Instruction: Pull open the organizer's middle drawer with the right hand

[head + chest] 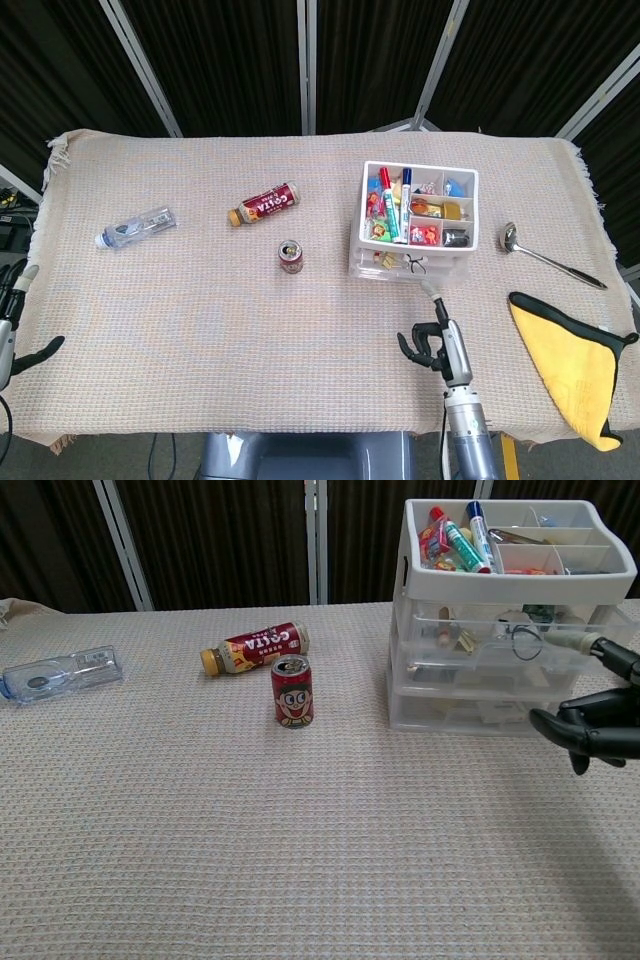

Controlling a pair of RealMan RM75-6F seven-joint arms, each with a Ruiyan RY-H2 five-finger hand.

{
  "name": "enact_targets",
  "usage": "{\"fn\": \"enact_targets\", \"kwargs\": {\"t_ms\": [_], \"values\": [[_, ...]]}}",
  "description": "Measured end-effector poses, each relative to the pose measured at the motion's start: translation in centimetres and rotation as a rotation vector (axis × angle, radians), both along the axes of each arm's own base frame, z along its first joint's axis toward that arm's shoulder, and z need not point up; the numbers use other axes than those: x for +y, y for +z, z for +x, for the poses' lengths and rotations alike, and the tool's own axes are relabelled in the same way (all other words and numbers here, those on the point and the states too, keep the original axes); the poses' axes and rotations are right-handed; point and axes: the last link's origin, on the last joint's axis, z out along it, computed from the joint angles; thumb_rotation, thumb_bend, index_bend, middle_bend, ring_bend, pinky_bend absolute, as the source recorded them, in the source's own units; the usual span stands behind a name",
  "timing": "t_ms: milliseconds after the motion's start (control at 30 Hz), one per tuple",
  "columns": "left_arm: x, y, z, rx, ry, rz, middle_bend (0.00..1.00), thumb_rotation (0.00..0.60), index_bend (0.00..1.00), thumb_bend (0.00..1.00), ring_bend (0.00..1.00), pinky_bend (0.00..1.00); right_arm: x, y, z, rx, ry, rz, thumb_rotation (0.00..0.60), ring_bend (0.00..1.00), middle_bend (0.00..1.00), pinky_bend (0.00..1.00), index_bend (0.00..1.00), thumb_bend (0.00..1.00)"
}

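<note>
The organizer (pixel 474 212) is a white compartment tray of pens and small items over clear drawers, at the table's right centre. In the chest view its middle drawer (pixel 450 675) lies between two other clear drawers; how far out it stands I cannot tell. My right hand (pixel 432 340) hovers just in front of the organizer, apart from it. In the chest view the right hand (pixel 595 730) has its fingers curled in with nothing in them, and one white-tipped finger (pixel 590 643) points at the drawers. My left hand (pixel 12 325) sits at the table's left edge, fingers apart, holding nothing.
A red can (pixel 290 256) stands left of the organizer, with a brown bottle (pixel 263 204) lying behind it. A clear bottle (pixel 135 229) lies far left. A metal ladle (pixel 545 255) and a yellow cloth (pixel 575 360) lie to the right.
</note>
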Motion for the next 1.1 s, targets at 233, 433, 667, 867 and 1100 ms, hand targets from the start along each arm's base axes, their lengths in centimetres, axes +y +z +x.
{"fn": "enact_targets", "kwargs": {"t_ms": [233, 433, 667, 867, 1100], "values": [[-0.1, 0.1, 0.0, -0.002, -0.003, 0.007, 0.00, 0.600, 0.00, 0.07, 0.00, 0.00, 0.8, 2.3, 0.3, 0.137, 0.078, -0.139, 0.600, 0.87, 0.87, 0.68, 0.22, 0.27], [-0.1, 0.2, 0.1, -0.002, -0.004, 0.011, 0.00, 0.600, 0.00, 0.07, 0.00, 0.00, 0.2, 4.6, 0.0, 0.267, 0.086, -0.203, 0.600, 0.87, 0.87, 0.68, 0.26, 0.27], [-0.2, 0.2, 0.1, -0.001, -0.001, 0.016, 0.00, 0.600, 0.00, 0.07, 0.00, 0.00, -1.2, 5.7, -0.6, 0.419, 0.063, -0.168, 0.600, 0.87, 0.87, 0.68, 0.28, 0.27], [-0.2, 0.2, 0.1, 0.003, 0.002, 0.017, 0.00, 0.600, 0.00, 0.08, 0.00, 0.00, -2.5, 6.5, -0.4, 0.537, 0.050, -0.137, 0.600, 0.87, 0.87, 0.68, 0.28, 0.27], [-0.2, 0.3, 0.1, -0.003, 0.003, 0.020, 0.00, 0.600, 0.00, 0.08, 0.00, 0.00, -4.2, 6.6, 0.0, 0.610, 0.029, -0.129, 0.600, 0.87, 0.87, 0.68, 0.28, 0.27]]}}
